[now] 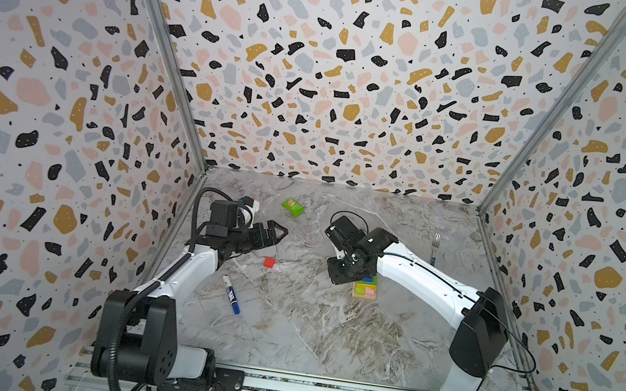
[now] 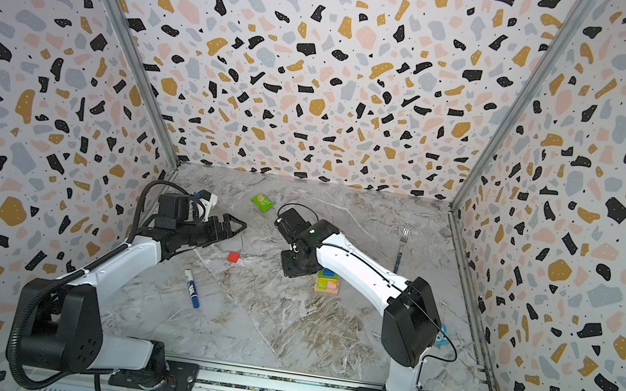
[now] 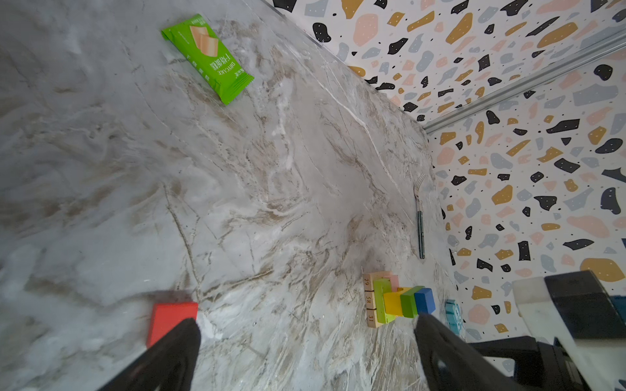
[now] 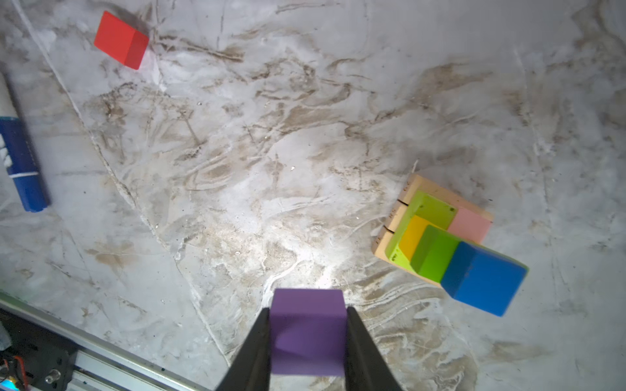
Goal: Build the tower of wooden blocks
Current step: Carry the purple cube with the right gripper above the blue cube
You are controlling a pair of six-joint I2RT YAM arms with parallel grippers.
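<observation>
The tower [image 4: 437,216] stands right of the middle: tan bars lowest, then lime and pink bars, a yellow piece, a dark green block and a blue cube [image 4: 484,277] on top. In both top views the right arm partly covers the tower [image 1: 365,292]. My right gripper [image 4: 308,309] is shut on a purple cube [image 4: 308,338], held above the table just left of the tower. A red cube [image 1: 269,262] lies alone on the table. My left gripper [image 1: 278,231] hovers open and empty behind the red cube [image 3: 171,321].
A blue-capped marker pen [image 1: 231,293] lies in front of the red cube. The flat green packet [image 1: 293,206] sits near the back wall. A fork [image 1: 435,248] lies along the right wall. A small teal object [image 2: 441,341] lies beside the right arm's elbow.
</observation>
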